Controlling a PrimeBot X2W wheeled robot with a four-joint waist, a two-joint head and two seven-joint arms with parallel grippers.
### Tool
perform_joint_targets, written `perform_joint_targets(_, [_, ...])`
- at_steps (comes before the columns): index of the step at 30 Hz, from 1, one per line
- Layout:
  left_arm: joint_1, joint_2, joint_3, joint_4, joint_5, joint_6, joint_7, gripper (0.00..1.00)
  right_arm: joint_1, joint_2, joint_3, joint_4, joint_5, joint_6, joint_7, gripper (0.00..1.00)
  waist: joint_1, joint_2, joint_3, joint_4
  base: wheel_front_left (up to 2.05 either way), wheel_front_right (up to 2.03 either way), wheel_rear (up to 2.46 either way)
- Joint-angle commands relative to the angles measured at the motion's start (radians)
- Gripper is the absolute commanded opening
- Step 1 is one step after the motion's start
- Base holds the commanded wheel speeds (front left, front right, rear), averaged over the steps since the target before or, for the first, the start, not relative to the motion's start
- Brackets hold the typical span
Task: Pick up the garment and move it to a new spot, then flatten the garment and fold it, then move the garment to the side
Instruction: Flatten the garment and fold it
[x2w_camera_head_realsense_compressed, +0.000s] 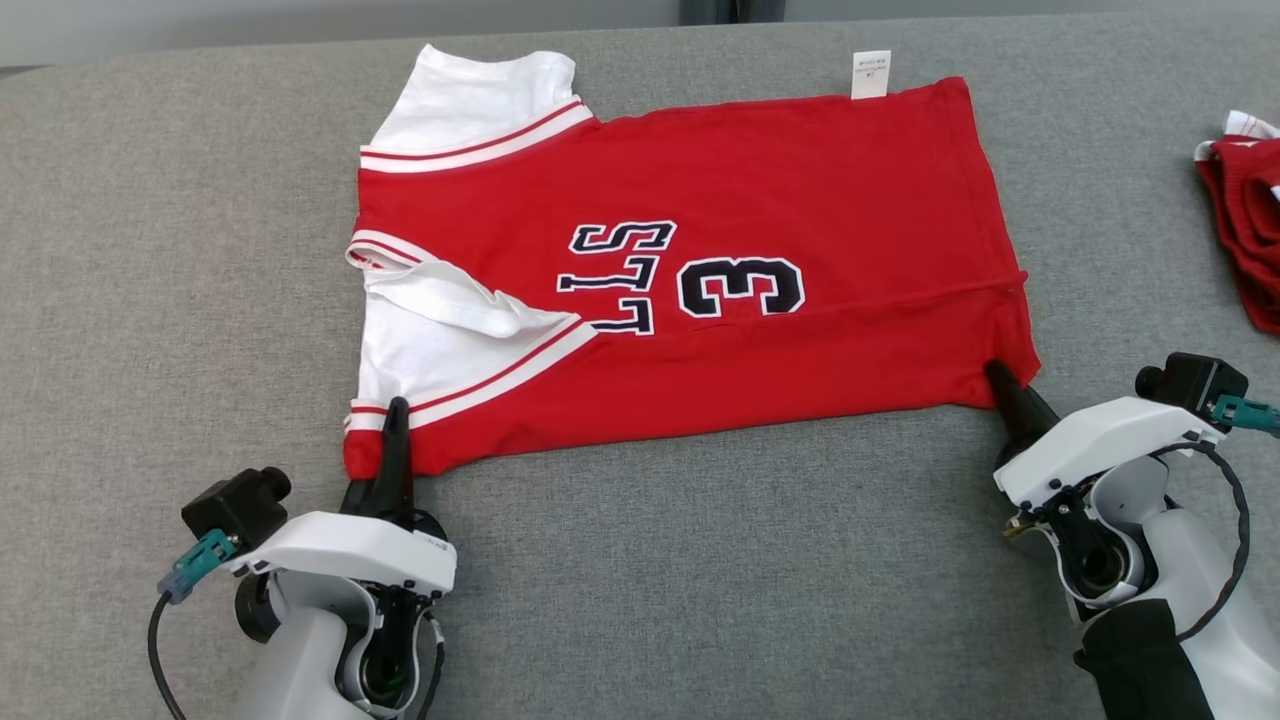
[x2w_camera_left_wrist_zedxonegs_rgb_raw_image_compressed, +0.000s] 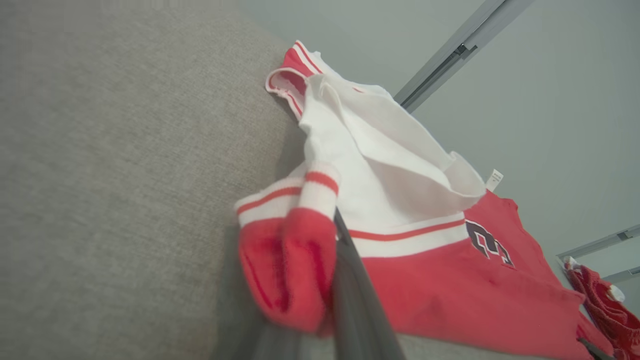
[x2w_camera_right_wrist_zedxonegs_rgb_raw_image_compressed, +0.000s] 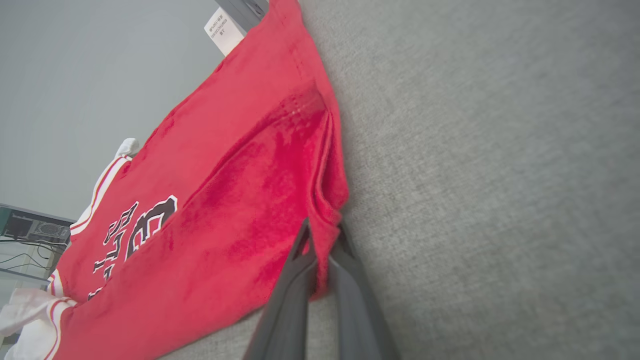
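Note:
A red and white jersey, the garment (x2w_camera_head_realsense_compressed: 760, 240), lies spread flat on the grey cushioned surface, with dark lettering and a "3" on its front. My left gripper (x2w_camera_head_realsense_compressed: 397, 412) is shut on the near left corner of the garment (x2w_camera_left_wrist_zedxonegs_rgb_raw_image_compressed: 295, 260), by the white sleeve trim. At the garment's near right corner my right gripper (x2w_camera_head_realsense_compressed: 995, 372) is pinched shut on the red hem (x2w_camera_right_wrist_zedxonegs_rgb_raw_image_compressed: 320, 235). A white label (x2w_camera_head_realsense_compressed: 870, 75) sticks out at the far edge.
Another red and white piece of clothing (x2w_camera_head_realsense_compressed: 1245, 225) lies bunched at the right edge of the grey surface (x2w_camera_head_realsense_compressed: 200, 250). Bare grey fabric stretches to the left of the garment and in front of it.

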Motion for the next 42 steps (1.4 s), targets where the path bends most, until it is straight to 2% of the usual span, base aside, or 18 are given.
perform_joint_targets(1, [0.018, 0.012, 0.02, -0.001, 0.025, 0.009, 0.001, 0.0, 0.016, -0.014, 0.0, 0.012, -0.011, -0.002, -0.009, 0.0, 0.0001, -0.0001, -0.002, -0.002, 0.0, 0.0, 0.0])
perform_joint_targets(21, [0.086, 0.01, 0.021, 0.001, 0.087, -0.007, 0.001, 0.0, 0.057, -0.035, 0.039, 0.0, 0.009, -0.001, 0.035, 0.0, 0.0001, -0.0001, -0.09, -0.015, 0.0, 0.0, 0.0])
perform_joint_targets(32, [0.178, 0.01, 0.033, -0.045, 0.207, 0.025, 0.001, 0.0, 0.14, -0.048, 0.053, -0.027, 0.009, -0.001, 0.074, 0.0, 0.0001, -0.0001, -0.151, -0.031, 0.0, 0.0, 0.0])
perform_joint_targets(42, [0.284, 0.016, 0.015, -0.111, 0.25, 0.038, 0.001, 0.0, 0.258, -0.035, 0.072, -0.106, -0.017, -0.001, 0.131, 0.0, 0.0001, -0.0001, -0.182, -0.037, 0.0, 0.0, 0.0])
